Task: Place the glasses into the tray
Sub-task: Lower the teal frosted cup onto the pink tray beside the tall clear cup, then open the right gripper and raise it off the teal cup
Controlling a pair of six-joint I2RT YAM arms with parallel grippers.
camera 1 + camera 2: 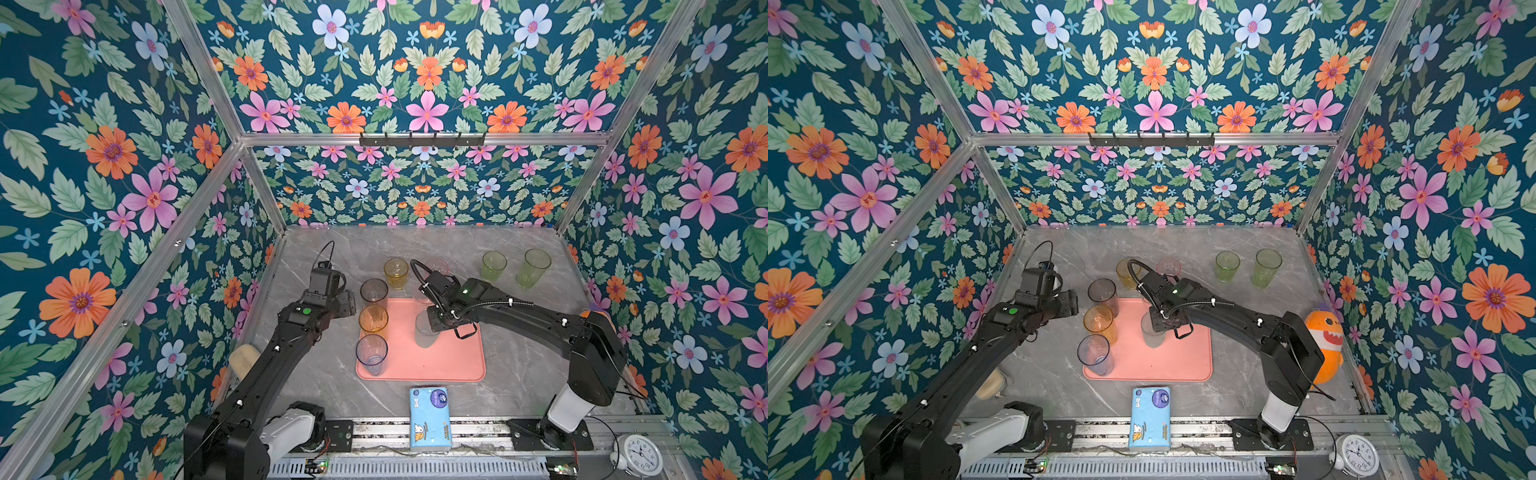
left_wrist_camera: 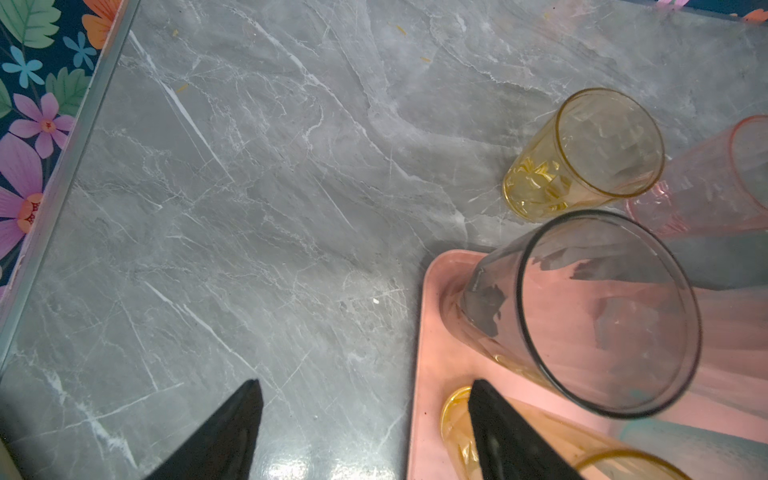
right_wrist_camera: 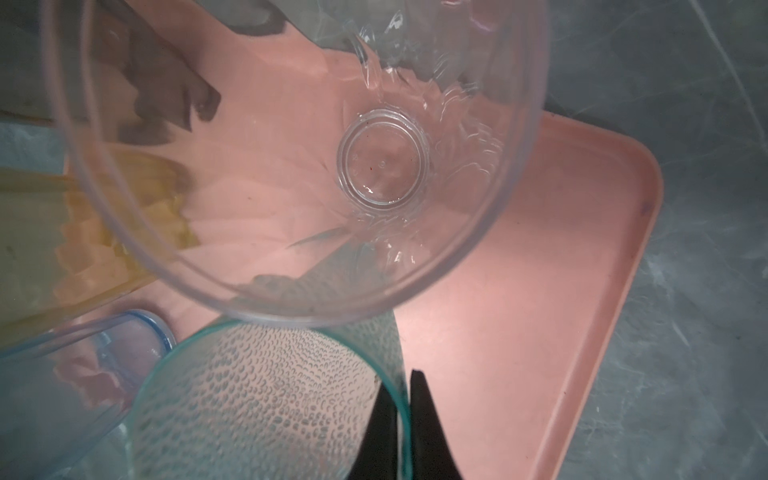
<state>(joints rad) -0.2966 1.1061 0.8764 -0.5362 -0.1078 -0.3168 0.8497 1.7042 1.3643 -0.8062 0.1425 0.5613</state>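
The teal glass is standing in the middle of the tray, and the right fingers are pinching its rim. The placing is seeming nearly finished, so next they should be opening and rising straight, avoiding the clear glass just beside. The left fingers are hanging spread over the bench, left of the tray.

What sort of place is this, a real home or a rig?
Probably a staged robot test booth, not a home: floral wallpaper panels in an aluminium frame wall in a marble-look tabletop, and the left arm and right arm are mounted on a metal rail at its front edge.
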